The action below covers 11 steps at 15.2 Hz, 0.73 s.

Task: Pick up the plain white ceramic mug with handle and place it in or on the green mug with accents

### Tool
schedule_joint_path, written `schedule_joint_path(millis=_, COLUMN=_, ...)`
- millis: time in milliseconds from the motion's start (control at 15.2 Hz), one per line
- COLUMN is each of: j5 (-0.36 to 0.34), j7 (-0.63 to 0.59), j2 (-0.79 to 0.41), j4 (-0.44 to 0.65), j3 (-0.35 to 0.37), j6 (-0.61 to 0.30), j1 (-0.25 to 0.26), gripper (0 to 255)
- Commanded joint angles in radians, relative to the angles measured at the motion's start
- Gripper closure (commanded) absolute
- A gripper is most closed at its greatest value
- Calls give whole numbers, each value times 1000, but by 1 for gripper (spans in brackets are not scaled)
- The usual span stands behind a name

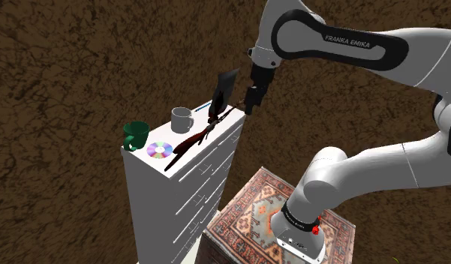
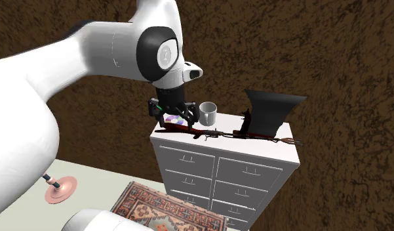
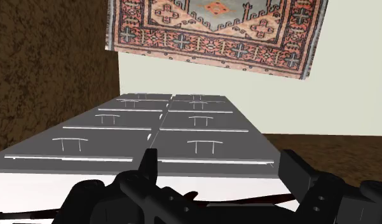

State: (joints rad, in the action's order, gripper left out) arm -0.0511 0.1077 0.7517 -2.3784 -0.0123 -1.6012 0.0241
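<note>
Stand (image 1: 242, 214): rug-patterned box carrying the arm base. In the shoulder view the arm reaches up and left to a white dresser (image 1: 152, 202) with two columns of drawers.

Hand (image 1: 251, 101) hovers over the dresser's front edge, above the top. Its fingers (image 3: 149, 167) are spread apart with nothing between them. The wrist view looks down the drawer fronts to pale floor (image 3: 348, 95).

On the dresser top, near to far:
- Dark-red rifle (image 1: 205, 135) lies flat along the front edge, spanning most of its length, and passes under the hand.
- Black flared object (image 1: 223, 91) stands just behind the rifle, at the end on the second exterior view's right.
- White mug (image 1: 181, 119) is upright, mouth up, behind the rifle and clear of the hand. In the second exterior view it sits just right of the hand.
- CD (image 1: 159, 149) lies flat behind the rifle, roughly between the two mugs.
- Green mug (image 1: 136, 135) is upright at the far end, on the shoulder view's left, apart from the white mug.

Brown mottled backdrop (image 1: 66, 60) lies beyond.
</note>
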Motion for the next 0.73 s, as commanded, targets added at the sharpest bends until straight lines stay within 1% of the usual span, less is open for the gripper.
schedule_joint_path(millis=0, j5=0, j7=0, j2=0, j4=0, j3=0, j6=0, j1=0, gripper=0)
schedule_joint_path(millis=330, j5=-3, j7=9, j2=-173, j4=37, j3=-19, j6=-143, j1=-5, gripper=0)
schedule_joint_path(millis=660, j5=1, j7=20, j2=-358, j4=109, j3=-37, j6=-262, j1=-8, gripper=0)
